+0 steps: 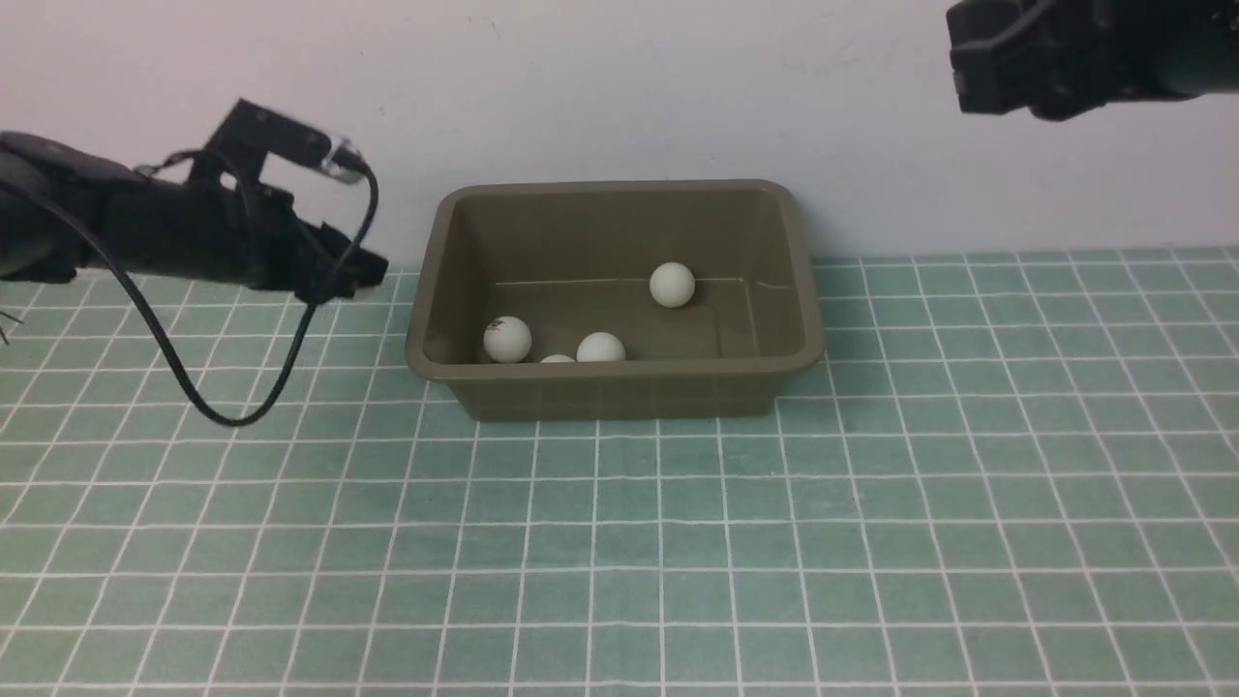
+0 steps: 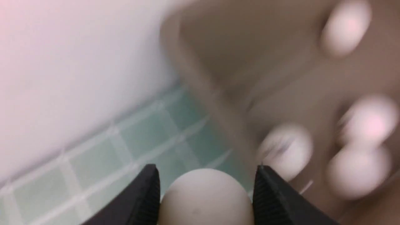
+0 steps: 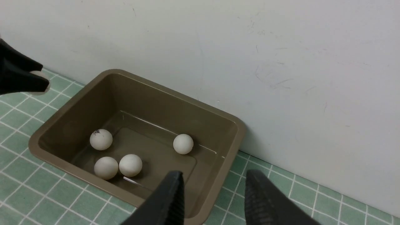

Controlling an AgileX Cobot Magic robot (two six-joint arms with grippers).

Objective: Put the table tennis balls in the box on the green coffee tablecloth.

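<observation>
My left gripper (image 1: 360, 269) hovers just left of the box (image 1: 619, 392), shut on a table tennis ball (image 2: 204, 200) that sits between its black fingers (image 2: 147, 190). The left wrist view is blurred. The olive-brown box stands on the green coffee tablecloth (image 1: 619, 561) against the wall. Inside it lie several white balls: one near the back (image 1: 671, 285), one with a dark logo (image 1: 507, 339) and two close together at the front (image 1: 600, 347). My right gripper (image 3: 212, 175) hangs high up, to the right of the box, open, with nothing between its fingers.
A pale wall (image 1: 619, 87) rises directly behind the box. A black cable (image 1: 232, 411) loops down from the left arm toward the cloth. In the right wrist view the left gripper (image 3: 31, 81) shows beyond the box's far corner, its ball peeking out.
</observation>
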